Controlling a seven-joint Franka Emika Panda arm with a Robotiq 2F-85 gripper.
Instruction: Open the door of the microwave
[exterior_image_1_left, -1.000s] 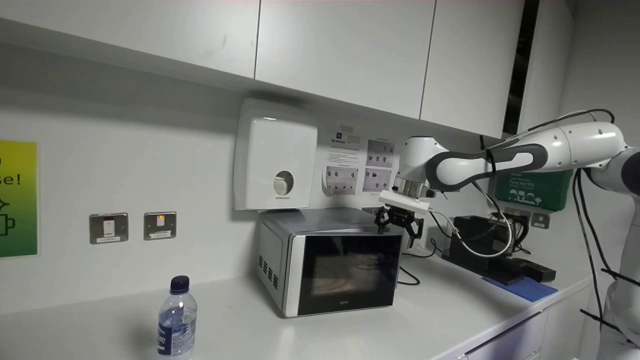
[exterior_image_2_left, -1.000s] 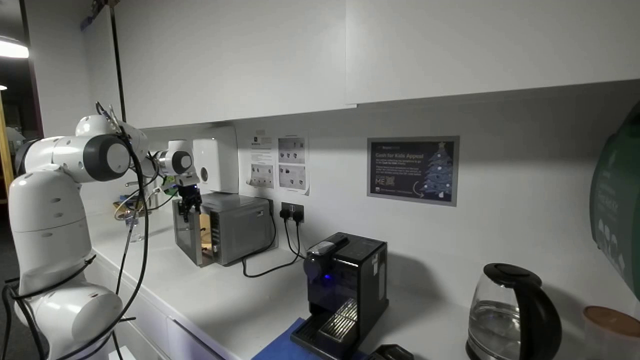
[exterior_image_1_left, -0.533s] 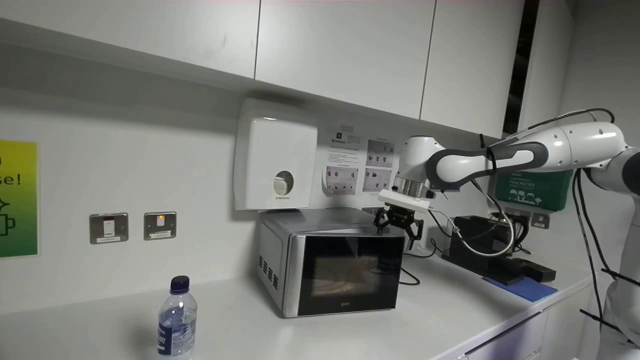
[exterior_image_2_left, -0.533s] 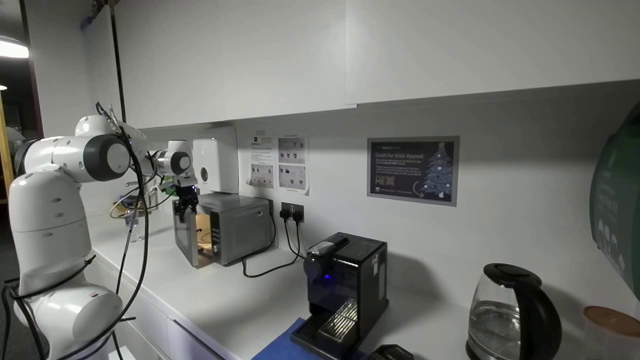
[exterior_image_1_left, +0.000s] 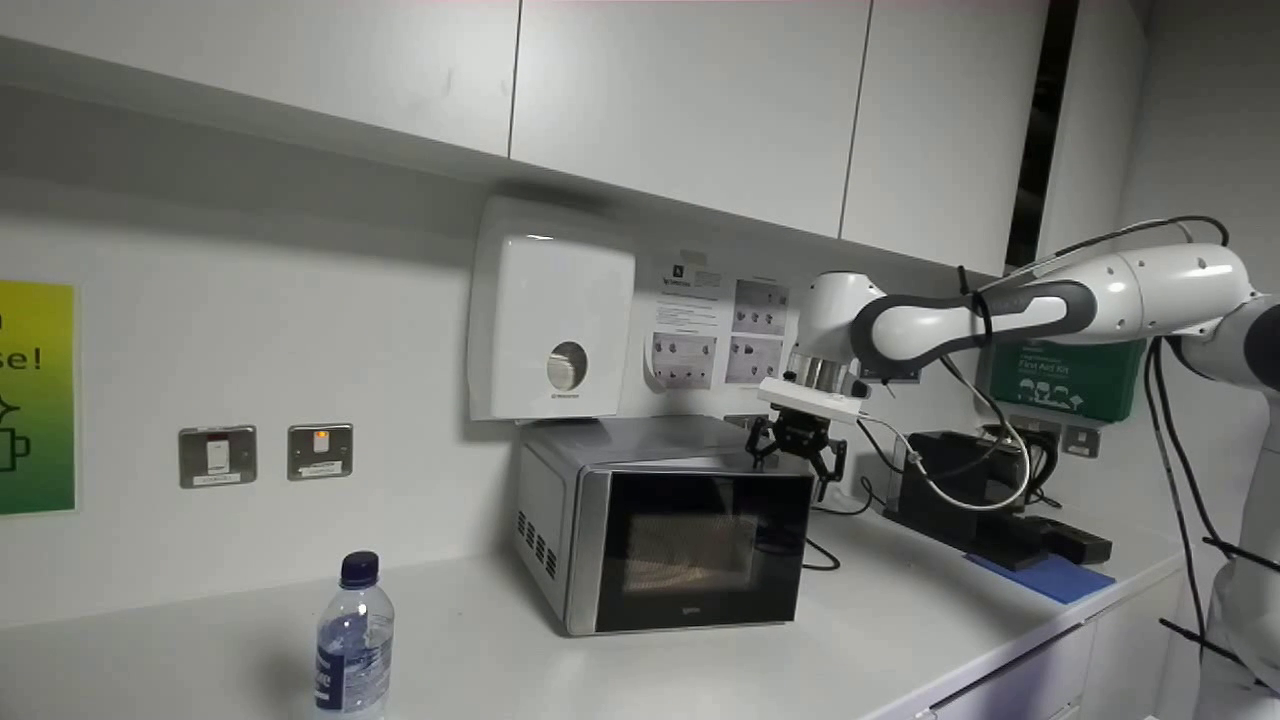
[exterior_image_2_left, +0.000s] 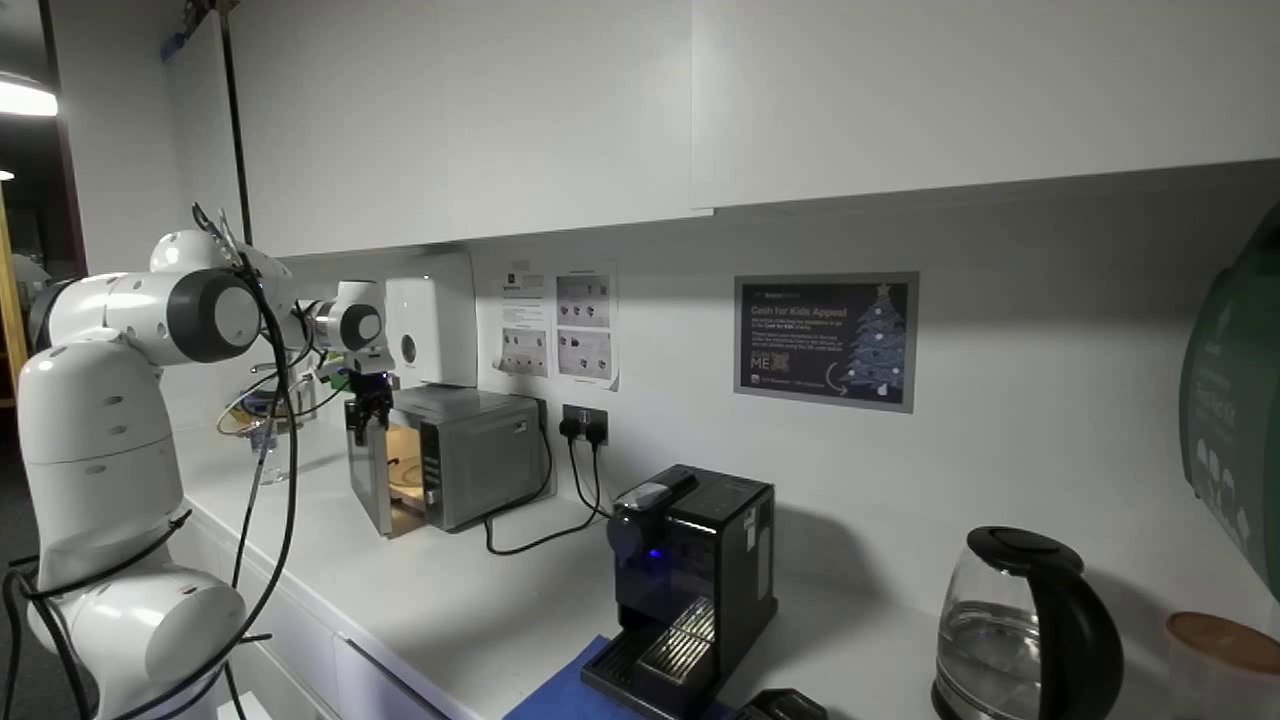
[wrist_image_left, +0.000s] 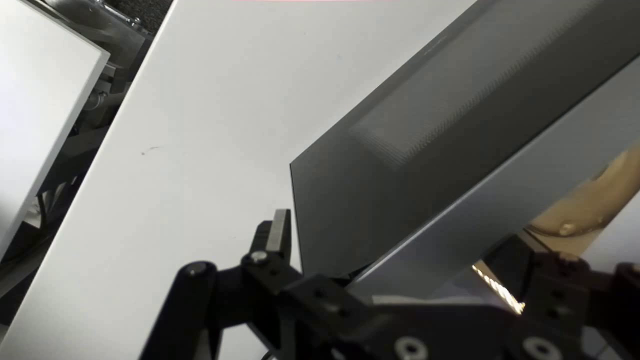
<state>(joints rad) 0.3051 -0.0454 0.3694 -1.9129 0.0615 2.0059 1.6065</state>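
A white counter (exterior_image_1_left: 470, 650) ran along a pale wall (exterior_image_1_left: 250, 350), and on it, between a water bottle (exterior_image_1_left: 355, 645) and a black coffee machine (exterior_image_2_left: 745, 545), stood the microwave (exterior_image_2_left: 490, 465). Its door (exterior_image_1_left: 700, 550) was partly open, the free edge standing out from the body on the coffee machine's side. Over the last 1 second the door had swung slightly farther out, and more of the lit interior (exterior_image_2_left: 405, 475) showed through the gap; that suggested it was free to move and only the swing was left. The gripper (exterior_image_1_left: 790, 479) had moved slightly with it. Its fingers (wrist_image_left: 280, 232) were spread wide at the door's upper free corner, clamped on nothing: in the wrist view, 1 stood just outside the free edge and 1 on the inner side. Contact could not be told for certain, but the inner finger was probably doing the pushing. To finish, the arm (exterior_image_1_left: 1150, 290) would likely have to follow the door's arc, or that finger might slip off.
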